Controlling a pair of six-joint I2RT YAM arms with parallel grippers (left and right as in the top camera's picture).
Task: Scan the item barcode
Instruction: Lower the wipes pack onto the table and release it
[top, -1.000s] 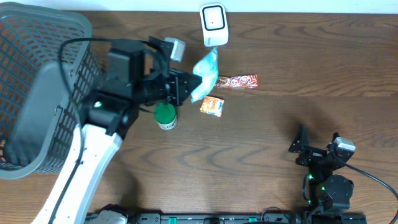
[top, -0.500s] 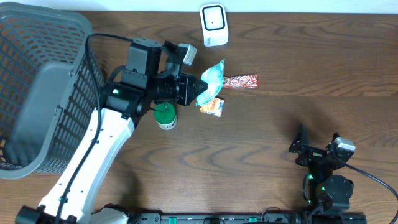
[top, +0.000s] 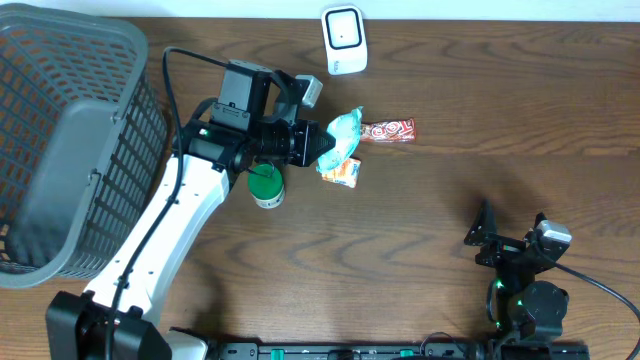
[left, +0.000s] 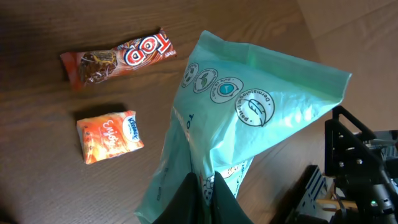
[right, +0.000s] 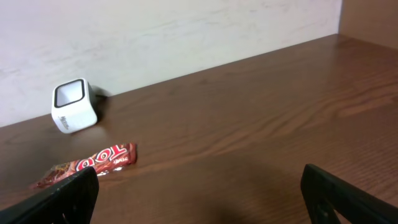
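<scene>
1. Teal pouch (top: 343, 132), upper centre of the overhead frame, is pinched by one edge in the closed left gripper (top: 322, 146). The right gripper (top: 505, 243) gapes empty at lower right.
2. Risk: the thin edge grip could let it sag or slip, hiding the barcode from the scanner (top: 343, 38).
3. Look: glossy, crinkled, with round printed emblems; no barcode visible.

- We see the right gripper (right: 196, 186) with its two black fingers (right: 65, 199) spread wide, one at the near left corner and one at the near right.
- A white scanner (right: 74, 106) stands far left on the wooden table (right: 249, 124), close to the pale wall (right: 186, 31), its dark window tilted upward.
- A red bar (right: 87, 165) lies flat nearer to us than the scanner, apart from it, just beyond the left finger.
</scene>
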